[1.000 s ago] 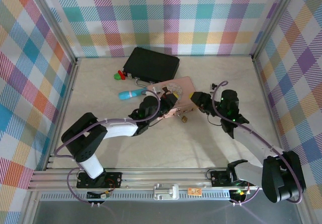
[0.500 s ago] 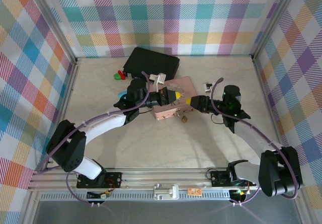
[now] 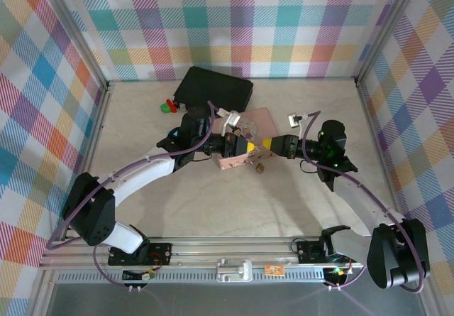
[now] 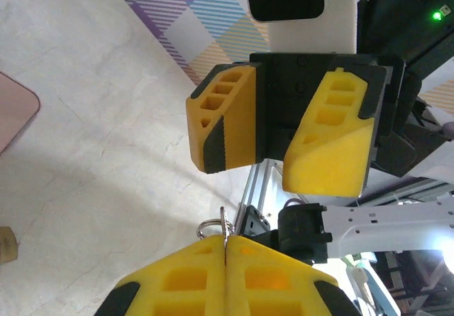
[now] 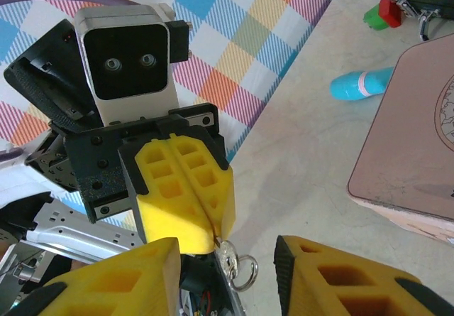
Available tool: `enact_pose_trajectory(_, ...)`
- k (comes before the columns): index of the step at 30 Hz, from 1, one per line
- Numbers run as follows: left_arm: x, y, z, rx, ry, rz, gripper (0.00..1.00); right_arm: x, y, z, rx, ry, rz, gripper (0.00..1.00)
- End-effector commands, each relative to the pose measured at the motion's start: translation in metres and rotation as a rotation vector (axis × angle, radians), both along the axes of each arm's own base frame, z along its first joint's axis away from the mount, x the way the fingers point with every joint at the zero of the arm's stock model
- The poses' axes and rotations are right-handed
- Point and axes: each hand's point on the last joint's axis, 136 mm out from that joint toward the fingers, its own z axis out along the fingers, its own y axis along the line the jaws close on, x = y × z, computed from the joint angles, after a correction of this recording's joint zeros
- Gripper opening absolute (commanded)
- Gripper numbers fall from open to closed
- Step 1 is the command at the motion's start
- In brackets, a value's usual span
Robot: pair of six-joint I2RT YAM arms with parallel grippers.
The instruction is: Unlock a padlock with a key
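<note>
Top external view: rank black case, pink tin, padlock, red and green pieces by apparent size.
1. black case and pink tin: nearly alike, and the tin is partly covered, so not ranked against each other.
2. red and green pieces, taken together.
3. padlock: smallest, though close to those pieces.

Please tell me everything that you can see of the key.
The key is tiny, slim, dull silver metal, with a small wire ring hanging from it. The left gripper pinches it between shut yellow pads, so just a short end sticks out beyond them. The open right gripper faces it without touching.
</note>
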Motion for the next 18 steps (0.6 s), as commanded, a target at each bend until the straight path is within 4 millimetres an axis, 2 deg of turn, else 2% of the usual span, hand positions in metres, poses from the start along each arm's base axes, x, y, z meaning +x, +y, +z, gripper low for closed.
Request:
enact_pose_trajectory(1, -0.004, -0.001, 0.019, -0.032, -0.042, -0.050, 0.00, -0.007, 0.007, 0.006, 0.010, -0.047, 0.060, 0.38)
enact_pose_trajectory(18, -0.004, -0.003, 0.021, -0.051, -0.033, -0.056, 0.00, -0.012, 0.019, -0.003, -0.005, -0.031, 0.113, 0.23)
